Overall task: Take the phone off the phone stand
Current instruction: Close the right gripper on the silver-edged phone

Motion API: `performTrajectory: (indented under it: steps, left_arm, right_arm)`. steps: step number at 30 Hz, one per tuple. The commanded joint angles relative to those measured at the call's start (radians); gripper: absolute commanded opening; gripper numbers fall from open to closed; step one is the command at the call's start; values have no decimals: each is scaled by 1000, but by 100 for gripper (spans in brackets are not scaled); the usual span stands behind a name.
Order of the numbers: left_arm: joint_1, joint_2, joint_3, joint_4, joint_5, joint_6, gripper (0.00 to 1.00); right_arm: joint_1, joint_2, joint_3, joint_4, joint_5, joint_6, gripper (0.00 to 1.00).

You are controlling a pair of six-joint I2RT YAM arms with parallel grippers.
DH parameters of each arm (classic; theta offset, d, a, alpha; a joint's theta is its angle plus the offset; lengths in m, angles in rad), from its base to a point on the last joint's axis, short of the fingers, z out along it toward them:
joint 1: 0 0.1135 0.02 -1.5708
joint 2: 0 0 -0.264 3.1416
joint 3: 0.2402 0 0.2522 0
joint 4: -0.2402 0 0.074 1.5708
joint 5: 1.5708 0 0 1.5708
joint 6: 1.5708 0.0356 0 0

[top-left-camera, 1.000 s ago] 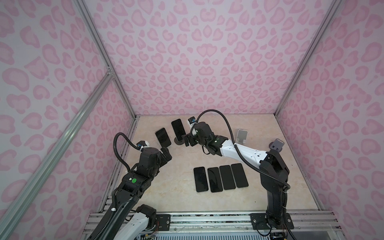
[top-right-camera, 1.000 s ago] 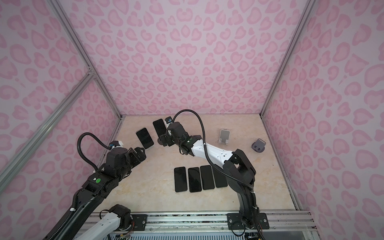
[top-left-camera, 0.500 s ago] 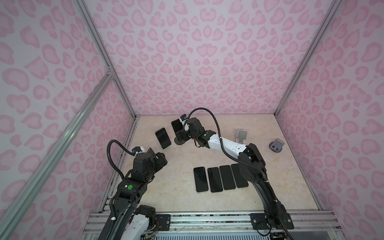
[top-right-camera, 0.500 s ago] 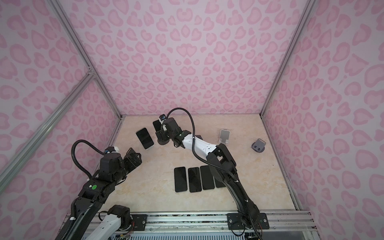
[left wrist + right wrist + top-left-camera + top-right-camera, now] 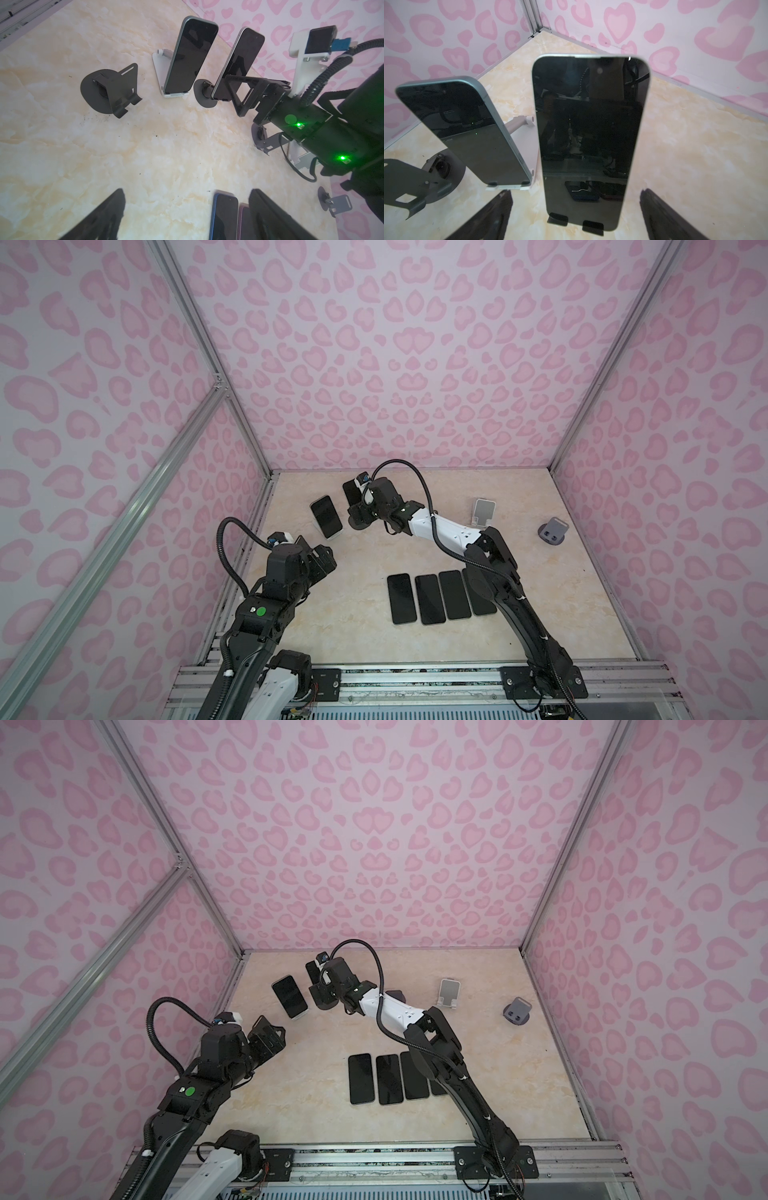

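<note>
A dark-screened phone (image 5: 589, 135) leans upright on a dark phone stand (image 5: 591, 227) at the back left of the table. My right gripper (image 5: 575, 218) is open, one finger on each side of the phone's lower part, not touching it. In both top views the right gripper (image 5: 357, 516) (image 5: 320, 996) hides most of this phone (image 5: 350, 491). The left wrist view shows the same phone (image 5: 236, 66) with the right gripper (image 5: 245, 91) at its base. My left gripper (image 5: 322, 560) (image 5: 187, 220) hangs open and empty over the table's left side.
A second phone (image 5: 326, 516) stands on a white stand just left of the first. An empty dark stand (image 5: 112, 91) sits beside it. Several phones (image 5: 440, 597) lie flat mid-table. Empty silver (image 5: 484, 512) and grey (image 5: 552, 531) stands are back right. Walls close by.
My right gripper has swung left and back to straddle the phone on the dark stand. The left arm has drawn back toward the front, still open.
</note>
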Motion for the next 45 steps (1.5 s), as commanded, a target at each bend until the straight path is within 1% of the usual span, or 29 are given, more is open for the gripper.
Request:
performTrajectory:
  steps: [1, 10, 18, 26, 37, 45]
  left_arm:
    - [2, -9, 2, 33, 14, 16, 96]
    - [3, -20, -1, 34, 15, 26, 96]
    - [5, -7, -3, 50, 23, 39, 96]
    - [6, 13, -10, 62, 29, 45, 96]
    - [9, 12, -14, 61, 4, 62, 96]
    - [10, 6, -22, 64, -1, 60, 96]
  right_arm:
    - [2, 18, 17, -14, 15, 4, 98]
    - [4, 77, 90, -24, 50, 12, 98]
    - [6, 125, 164, -67, 69, -4, 94]
    - [9, 158, 201, -76, 84, -9, 88]
    - [15, 172, 216, -81, 72, -29, 76]
    - [22, 159, 201, -69, 91, -32, 71]
